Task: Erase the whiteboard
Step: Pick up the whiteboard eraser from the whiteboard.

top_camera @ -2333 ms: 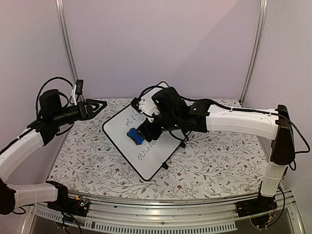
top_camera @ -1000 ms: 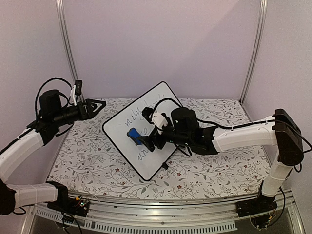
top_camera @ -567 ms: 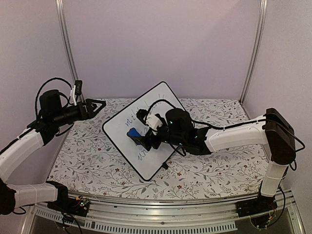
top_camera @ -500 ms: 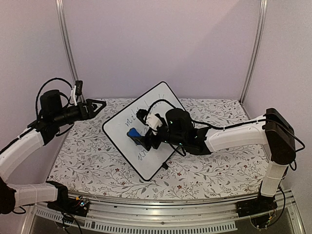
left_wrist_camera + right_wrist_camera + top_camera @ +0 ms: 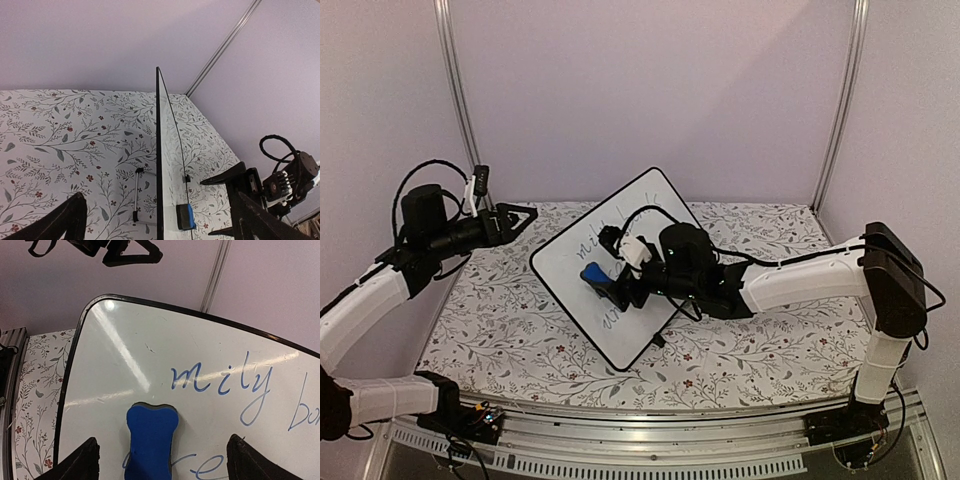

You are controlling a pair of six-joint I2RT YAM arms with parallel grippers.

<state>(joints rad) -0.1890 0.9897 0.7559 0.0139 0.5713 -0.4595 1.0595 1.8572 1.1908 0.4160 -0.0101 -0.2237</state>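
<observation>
While straddled on the whiteboard (image 5: 150, 355) by the open, empty right gripper (image 5: 167, 460), the eraser (image 5: 150, 435) could be dislodged by uneven closing; left gripper (image 5: 157, 222) likewise open.

Lilac walls (image 5: 650, 90) back a floral tabletop (image 5: 760, 340) and blue eraser (image 5: 594, 277).

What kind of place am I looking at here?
Probably a robotics lab test cell: two robot arms bolted along a table edge, bare walls framed by aluminium posts, and a whiteboard set out for practice.
</observation>
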